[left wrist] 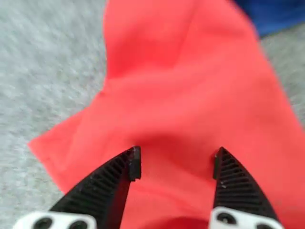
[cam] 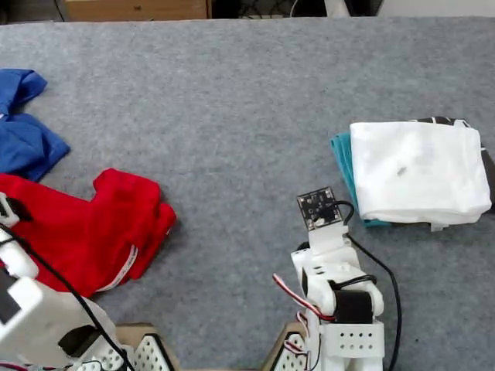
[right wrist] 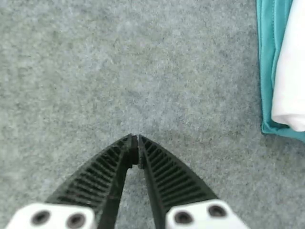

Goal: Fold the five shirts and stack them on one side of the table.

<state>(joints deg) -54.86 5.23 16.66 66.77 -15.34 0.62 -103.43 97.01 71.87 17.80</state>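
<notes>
A crumpled red shirt (cam: pixel 93 224) lies at the table's left front, and a blue shirt (cam: pixel 23 139) lies behind it at the left edge. At the right, a folded white shirt (cam: pixel 421 174) tops a stack with a teal shirt (cam: pixel 342 158) and a dark one (cam: pixel 487 166) under it. My left gripper (left wrist: pixel 176 164) hovers open just above the red shirt (left wrist: pixel 190 86), nothing between its fingers. My right gripper (right wrist: pixel 137 151) is shut over bare grey felt, beside the teal shirt (right wrist: pixel 269 67) and white shirt (right wrist: pixel 290 71).
The grey felt table (cam: pixel 232 100) is bare through its middle and back. The right arm's base (cam: pixel 340 317) stands at the front centre, the left arm (cam: pixel 31 309) at the front left corner. A wooden box (cam: pixel 135 8) stands beyond the far edge.
</notes>
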